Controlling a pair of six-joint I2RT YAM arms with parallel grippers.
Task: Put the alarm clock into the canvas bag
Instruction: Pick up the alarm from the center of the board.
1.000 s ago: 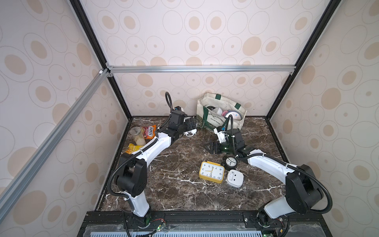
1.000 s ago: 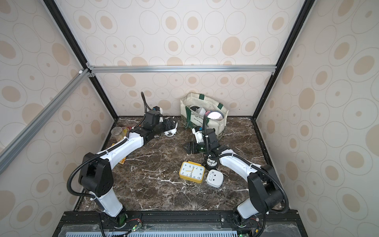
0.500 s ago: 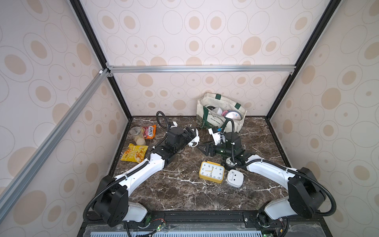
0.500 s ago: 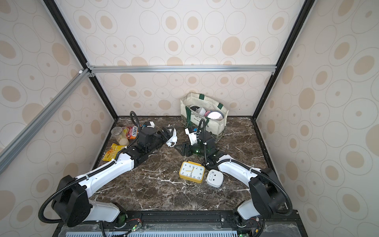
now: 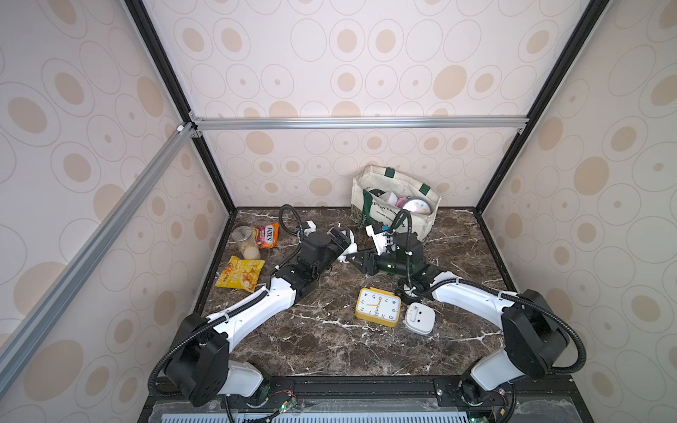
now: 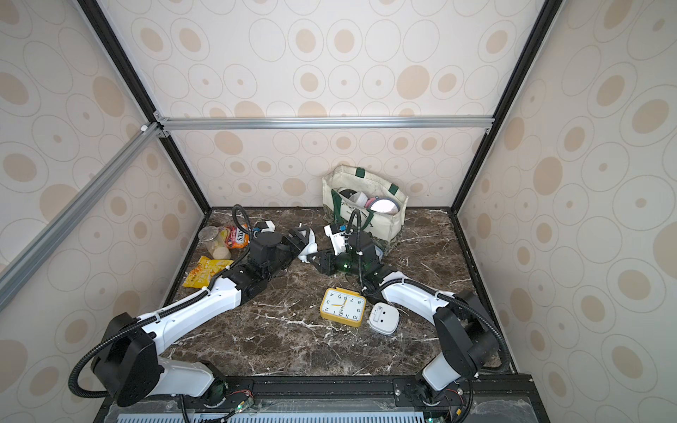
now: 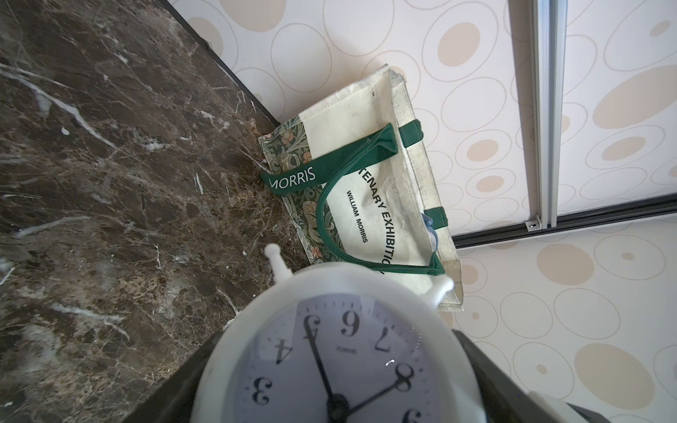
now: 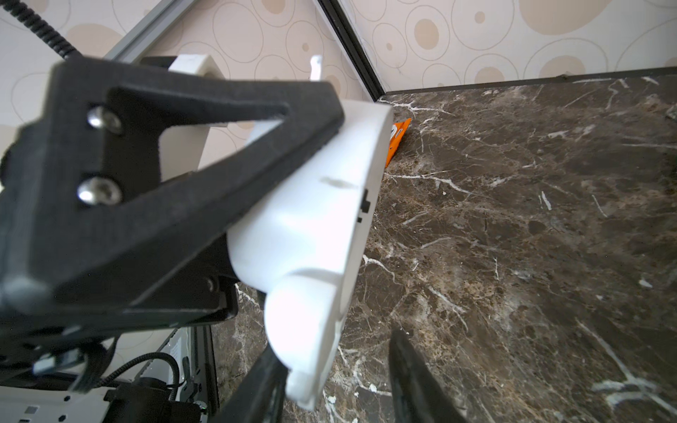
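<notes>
Left wrist view crops the alarm clock (image 7: 340,366).

Both the left arm (image 5: 252,311) and the right arm (image 5: 469,296) have glossy white link shells set between matte black joint housings (image 5: 199,362). Black corrugated cable conduit (image 5: 583,353) runs outside each shoulder and wrist, and white cable ties (image 5: 224,315) secure it. In a top view, a green indicator light (image 5: 390,264) is lit on the right wrist. In the right wrist view, the left arm's fingers (image 8: 205,154) are black, grainy, triangular open frames fixed with two silver cross-head screws (image 8: 104,120). The right arm's fingers (image 8: 410,377) are black and tapered.
</notes>
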